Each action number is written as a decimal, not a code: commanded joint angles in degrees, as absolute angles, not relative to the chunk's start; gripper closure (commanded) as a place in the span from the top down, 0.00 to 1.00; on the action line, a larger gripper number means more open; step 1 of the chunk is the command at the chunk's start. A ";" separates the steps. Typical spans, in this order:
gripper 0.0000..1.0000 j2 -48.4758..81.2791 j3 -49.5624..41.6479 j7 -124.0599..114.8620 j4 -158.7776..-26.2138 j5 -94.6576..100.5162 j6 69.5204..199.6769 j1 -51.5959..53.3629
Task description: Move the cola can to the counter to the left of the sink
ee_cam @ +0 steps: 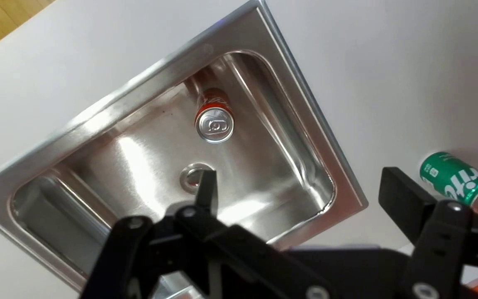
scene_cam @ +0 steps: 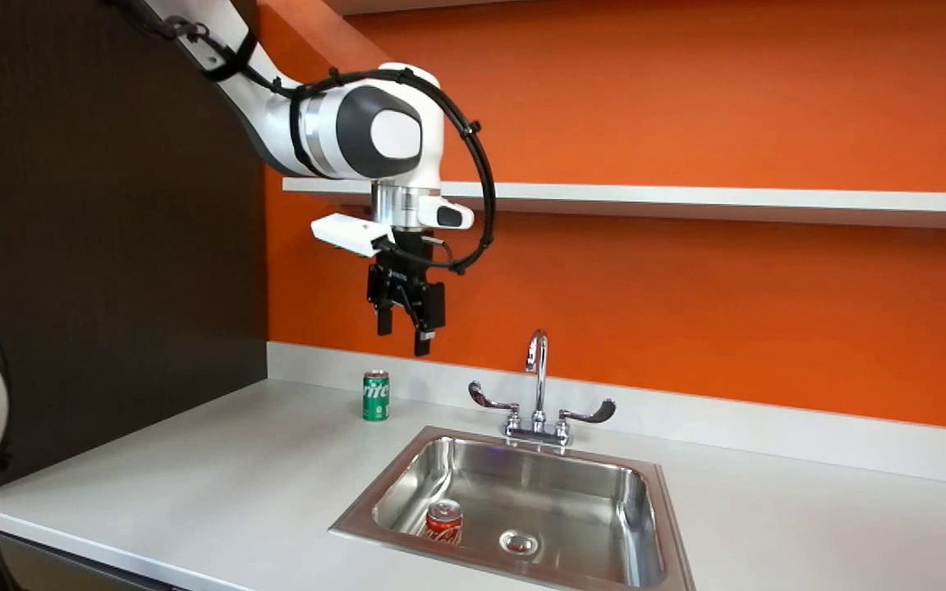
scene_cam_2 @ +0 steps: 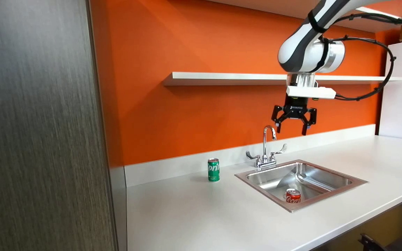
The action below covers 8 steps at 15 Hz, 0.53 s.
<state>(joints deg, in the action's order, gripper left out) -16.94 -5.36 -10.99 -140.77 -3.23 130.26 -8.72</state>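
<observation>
The red cola can stands upright inside the sink, with its silvery top up. It shows in both exterior views (scene_cam: 444,525) (scene_cam_2: 293,197) and in the wrist view (ee_cam: 215,122), near a corner of the basin and apart from the drain. The steel sink (scene_cam: 672,533) (scene_cam_2: 263,190) (ee_cam: 299,104) is set into the light-grey counter (scene_cam: 194,492) (scene_cam_2: 187,216) (ee_cam: 367,74). My gripper (scene_cam: 403,338) (scene_cam_2: 291,130) (ee_cam: 299,182) points down, open and empty, high above the counter and the back of the sink. It touches nothing.
A green can (scene_cam: 375,398) (scene_cam_2: 213,170) (ee_cam: 454,178) stands on the counter left of the sink, near the backsplash. The chrome faucet (scene_cam: 539,386) (scene_cam_2: 265,146) rises at the sink's back edge. A white wall shelf (scene_cam: 686,199) (scene_cam_2: 229,78) runs behind the arm. A dark panel (scene_cam: 112,246) bounds the left side.
</observation>
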 commanded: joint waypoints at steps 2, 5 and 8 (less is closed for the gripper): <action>1.00 -12.21 -6.44 -12.25 -140.95 -1.63 136.63 -10.21; 1.00 -9.50 -7.75 -11.96 -141.74 -1.82 139.96 -10.83; 1.00 -7.24 -8.75 -11.98 -142.69 -2.11 142.73 -10.99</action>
<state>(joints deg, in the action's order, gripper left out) -9.08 -8.44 -10.99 -142.04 -3.18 139.91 -10.26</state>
